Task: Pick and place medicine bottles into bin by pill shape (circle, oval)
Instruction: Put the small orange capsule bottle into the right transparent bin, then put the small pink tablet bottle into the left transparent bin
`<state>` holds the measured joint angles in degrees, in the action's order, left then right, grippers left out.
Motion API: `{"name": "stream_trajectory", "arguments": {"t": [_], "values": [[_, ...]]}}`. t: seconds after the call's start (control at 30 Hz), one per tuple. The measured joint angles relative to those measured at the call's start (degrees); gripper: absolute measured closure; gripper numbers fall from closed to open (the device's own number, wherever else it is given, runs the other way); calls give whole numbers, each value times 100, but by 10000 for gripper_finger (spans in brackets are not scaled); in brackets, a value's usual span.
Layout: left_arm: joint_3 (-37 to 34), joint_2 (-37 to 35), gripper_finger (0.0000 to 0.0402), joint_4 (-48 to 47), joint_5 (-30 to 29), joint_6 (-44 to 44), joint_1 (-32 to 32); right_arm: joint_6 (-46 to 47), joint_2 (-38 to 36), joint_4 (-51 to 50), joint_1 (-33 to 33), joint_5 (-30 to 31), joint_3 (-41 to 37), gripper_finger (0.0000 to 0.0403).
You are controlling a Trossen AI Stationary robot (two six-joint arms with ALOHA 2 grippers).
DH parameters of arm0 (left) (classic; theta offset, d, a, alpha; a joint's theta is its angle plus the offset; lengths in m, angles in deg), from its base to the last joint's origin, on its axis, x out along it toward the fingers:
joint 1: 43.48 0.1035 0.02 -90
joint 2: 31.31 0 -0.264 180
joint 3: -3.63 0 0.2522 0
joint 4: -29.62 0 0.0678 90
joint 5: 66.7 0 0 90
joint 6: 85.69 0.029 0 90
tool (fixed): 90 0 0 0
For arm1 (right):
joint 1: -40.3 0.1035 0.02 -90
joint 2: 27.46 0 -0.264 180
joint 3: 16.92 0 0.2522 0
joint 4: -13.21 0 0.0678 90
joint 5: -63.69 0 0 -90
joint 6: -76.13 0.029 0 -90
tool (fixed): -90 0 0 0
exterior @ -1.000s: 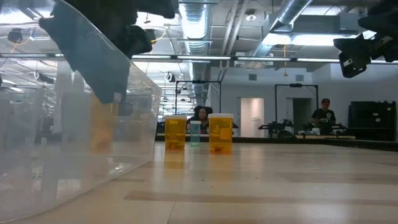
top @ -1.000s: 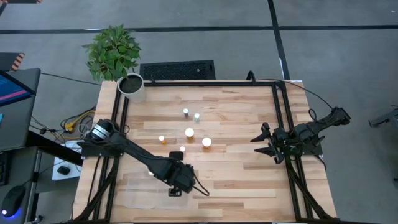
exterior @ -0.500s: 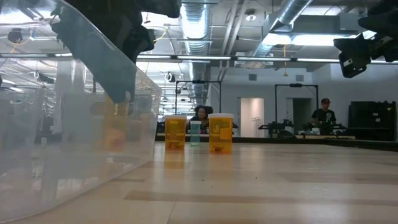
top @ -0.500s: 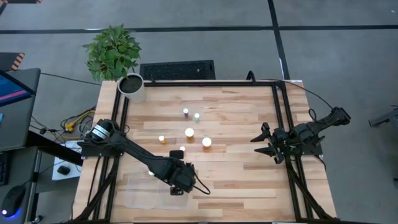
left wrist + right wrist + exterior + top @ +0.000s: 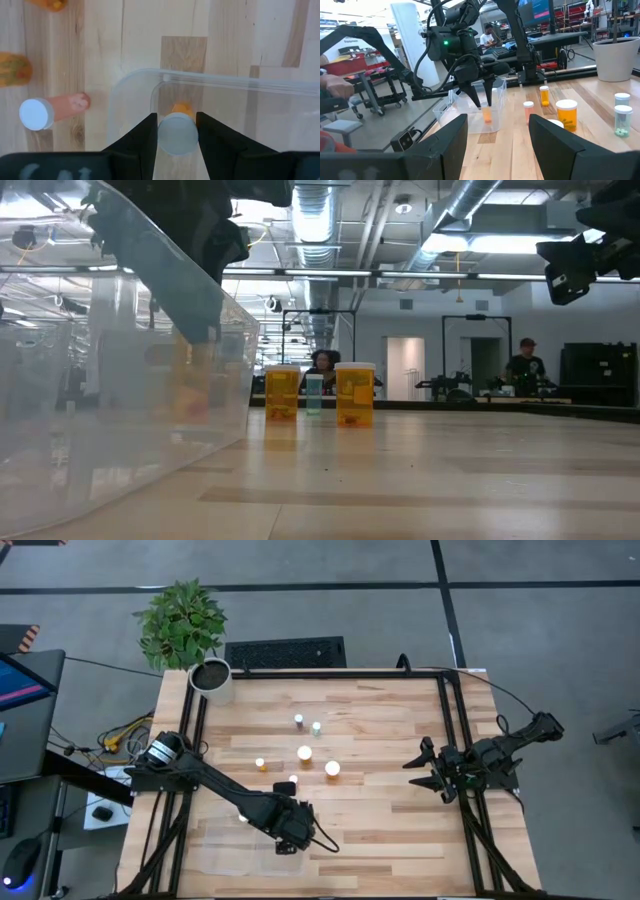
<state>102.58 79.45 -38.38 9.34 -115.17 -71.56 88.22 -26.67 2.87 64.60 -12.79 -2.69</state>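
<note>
My left gripper [image 5: 286, 838] reaches over the clear two-compartment bin [image 5: 222, 842] near the table's near-left and is shut on a small orange bottle with a white cap [image 5: 177, 134]. The bottle is inside the bin's corner [image 5: 150, 82] and shows through the bin wall in the low view [image 5: 193, 380]. Several more white-capped bottles stand on the table's middle [image 5: 304, 753], [image 5: 332, 769], [image 5: 298, 721]. One stands just outside the bin [image 5: 37, 113]. My right gripper [image 5: 414, 770] waits open and empty at the table's right side. My left gripper pinches the bottle's white cap [image 5: 164, 136] between its two fingers [image 5: 145, 137], from above, pointing down. The bottle hangs upright below the fingers inside the bin, its orange body [image 5: 182, 107] showing past the cap. Whether its base touches the bin's floor, I cannot tell.
A white plant pot [image 5: 212, 680] stands at the far left corner. Two orange bottles [image 5: 282, 392], [image 5: 354, 393] and a greenish one [image 5: 314, 393] stand mid-table. Black frame rails [image 5: 455, 740] run along the table's sides. People show in the room behind.
My left gripper has gone a little toward the table's right edge with the orange bottle, still shut on it and low inside the bin. The bottle has stayed upright.
</note>
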Motion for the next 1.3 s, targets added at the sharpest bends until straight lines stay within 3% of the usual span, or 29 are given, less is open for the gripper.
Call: {"name": "stream_trajectory", "arguments": {"t": [0.73,1.13,1.3], "values": [[33,170,277,15,120,-15,-13,1,-7,-4,0,-4,0,177],[20,180,173,-2,68,-18,-11,2,-7,-4,0,-7,0,177],[118,131,148,-104,57,-74,-11,3,-7,-4,0,-7,0,177]]}}
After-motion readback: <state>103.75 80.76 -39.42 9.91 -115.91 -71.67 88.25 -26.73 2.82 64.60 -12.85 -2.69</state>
